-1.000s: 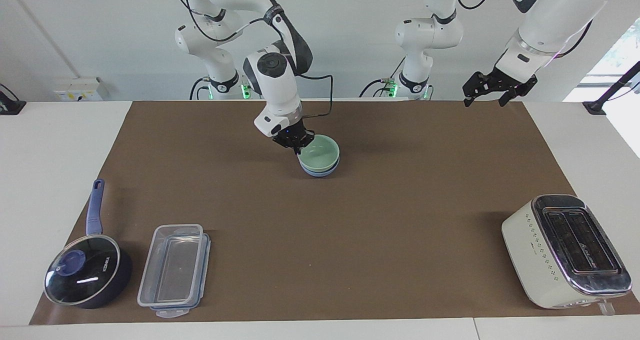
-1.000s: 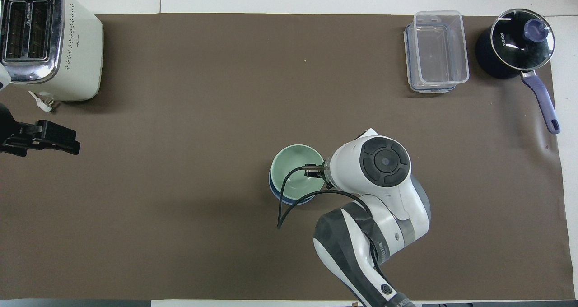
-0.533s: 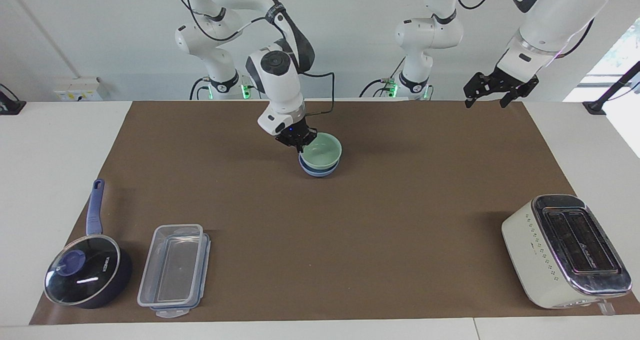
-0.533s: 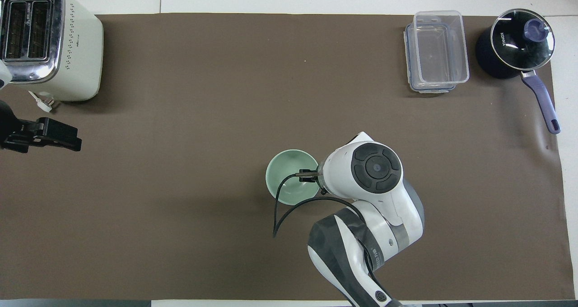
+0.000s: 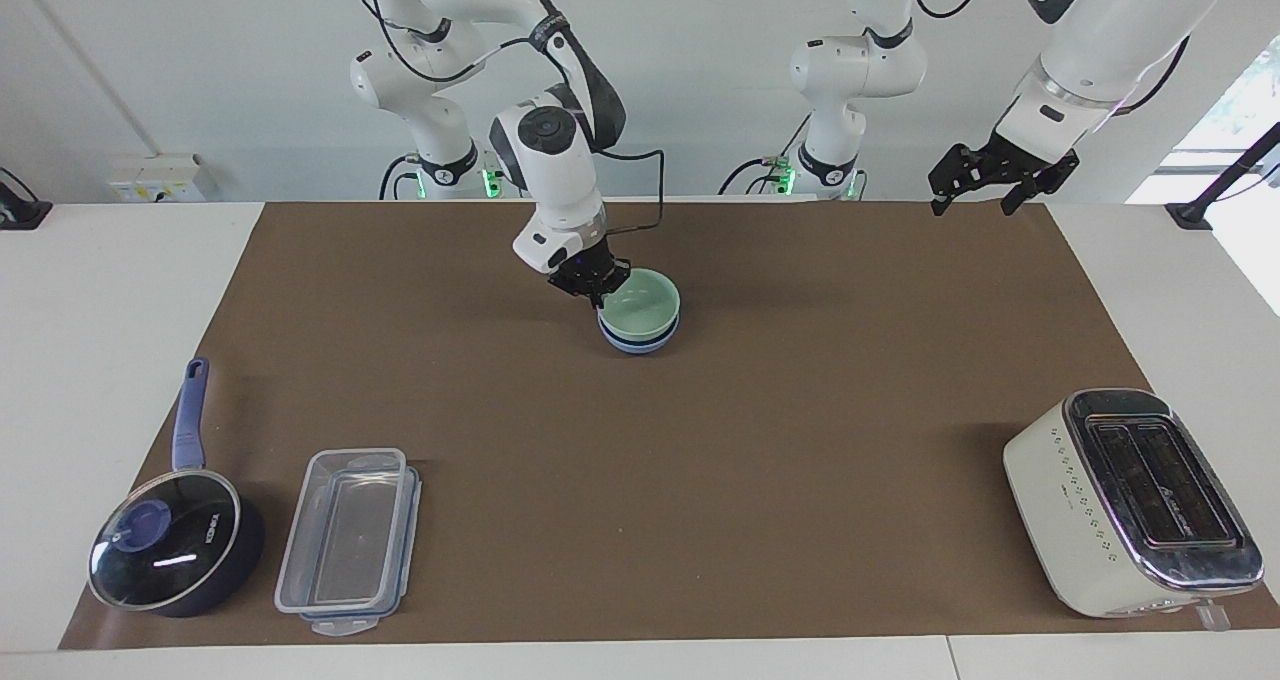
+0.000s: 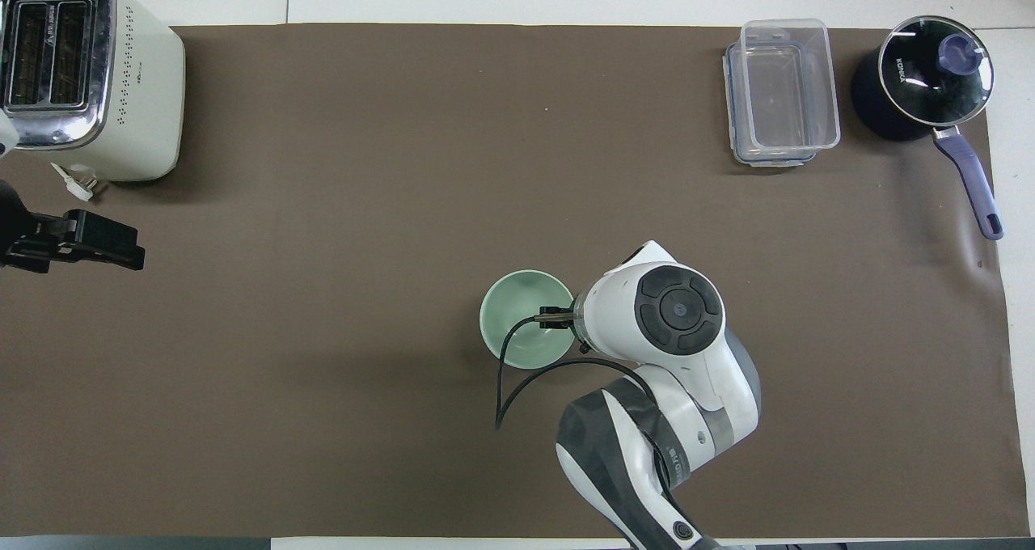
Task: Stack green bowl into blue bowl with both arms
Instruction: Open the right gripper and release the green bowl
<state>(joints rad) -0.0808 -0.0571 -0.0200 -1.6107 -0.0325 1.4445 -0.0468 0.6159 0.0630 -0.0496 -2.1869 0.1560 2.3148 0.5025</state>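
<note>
Gripping the rim of the smooth round green bowl (image 5: 641, 303), the right gripper (image 5: 593, 286) was clenched on it at the edge toward the right arm's end of the table. That bowl sat nested in the plain round blue bowl (image 5: 638, 341) near the middle of the matte brown mat (image 5: 760, 430). Waiting in the air over the middle of the mat's left side, the left gripper (image 5: 978, 192) hung with fingers spread, holding nothing. Farther from the robots were a boxy cream toaster (image 5: 1128, 505), a clear plastic rectangular container (image 5: 345, 540) and a glass-lidded dark saucepan (image 5: 178, 550).
</note>
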